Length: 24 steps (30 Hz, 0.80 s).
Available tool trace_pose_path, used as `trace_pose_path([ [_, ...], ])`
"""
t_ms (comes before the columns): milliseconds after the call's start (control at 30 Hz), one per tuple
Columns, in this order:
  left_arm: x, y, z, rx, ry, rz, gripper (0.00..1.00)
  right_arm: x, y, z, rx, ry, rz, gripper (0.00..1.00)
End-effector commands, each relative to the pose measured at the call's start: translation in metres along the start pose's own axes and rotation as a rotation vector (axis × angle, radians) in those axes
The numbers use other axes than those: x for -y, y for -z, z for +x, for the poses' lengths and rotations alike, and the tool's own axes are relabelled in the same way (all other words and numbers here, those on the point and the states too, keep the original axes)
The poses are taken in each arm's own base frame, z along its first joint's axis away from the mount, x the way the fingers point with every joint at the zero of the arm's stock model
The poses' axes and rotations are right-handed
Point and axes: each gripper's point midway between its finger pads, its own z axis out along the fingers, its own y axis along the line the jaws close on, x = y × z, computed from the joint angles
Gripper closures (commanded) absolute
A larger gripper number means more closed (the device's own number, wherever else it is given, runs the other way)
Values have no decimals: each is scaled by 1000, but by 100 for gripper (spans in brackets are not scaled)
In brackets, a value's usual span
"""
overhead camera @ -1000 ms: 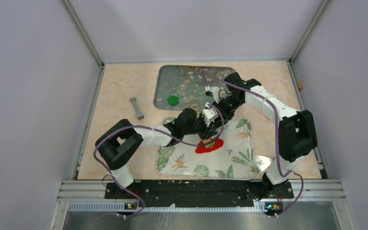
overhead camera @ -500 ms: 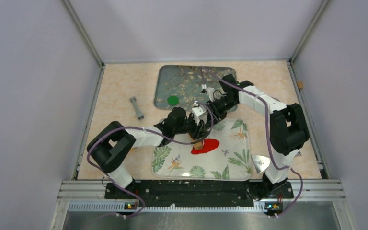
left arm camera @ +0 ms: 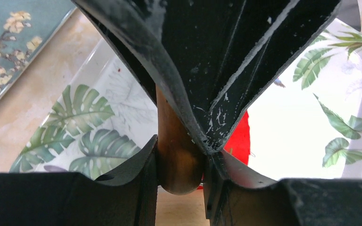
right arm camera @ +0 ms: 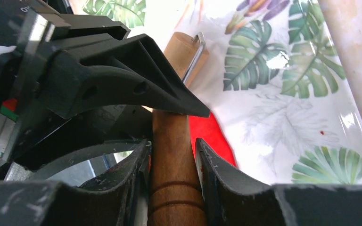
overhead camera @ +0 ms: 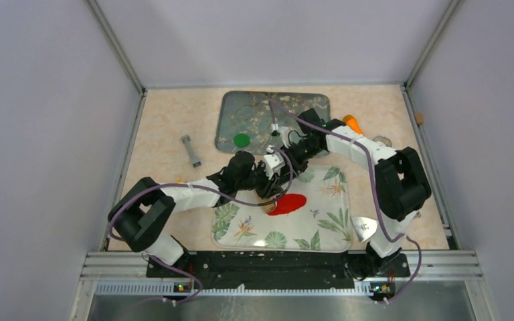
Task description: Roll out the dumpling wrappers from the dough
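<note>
You are holding one wooden roller with both arms over the far-left part of the leaf tray. Your left gripper is clamping the roller's handle, both fingers pressing against the wood. Your right gripper is squeezing the same handle from the other side, and the wood is filling the gap between its fingers. In the right wrist view the left gripper is crossing over the handle just ahead of the right one.

The roller's barrel, with its metal wire bracket, is sitting over the leaf tray's white surface beyond the handle. You cannot tell from these views whether it is pressing on anything.

The red dough is lying flat near the middle of the leaf tray, a little toward its far side, as an uneven oval patch. It is showing just beyond both pairs of fingers in the wrist views.

The green wrapper is resting off the leaf tray, beyond its far-left corner, on the near-left part of the blossom tray that is lying just past the leaf tray's far edge. A small grey rod is lying on the table, beyond and to the left of the leaf tray. No red wrapper disc is showing itself clearly.
</note>
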Motion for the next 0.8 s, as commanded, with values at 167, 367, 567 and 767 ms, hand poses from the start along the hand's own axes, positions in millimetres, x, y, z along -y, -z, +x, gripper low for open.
trace_pose_path([
  [167, 56, -3, -69, 116, -57, 160, 100, -16, 44, -17, 36, 179, 143, 100],
  [367, 62, -32, -57, 95, -71, 172, 100, 0, 57, 19, 6, 171, 198, 100],
  [567, 52, -39, -16, 16, -71, 154, 100, 19, 30, 49, -28, 154, 211, 100],
  [767, 52, -19, 4, -32, -35, 143, 100, 13, 7, 49, -41, 167, 182, 100],
])
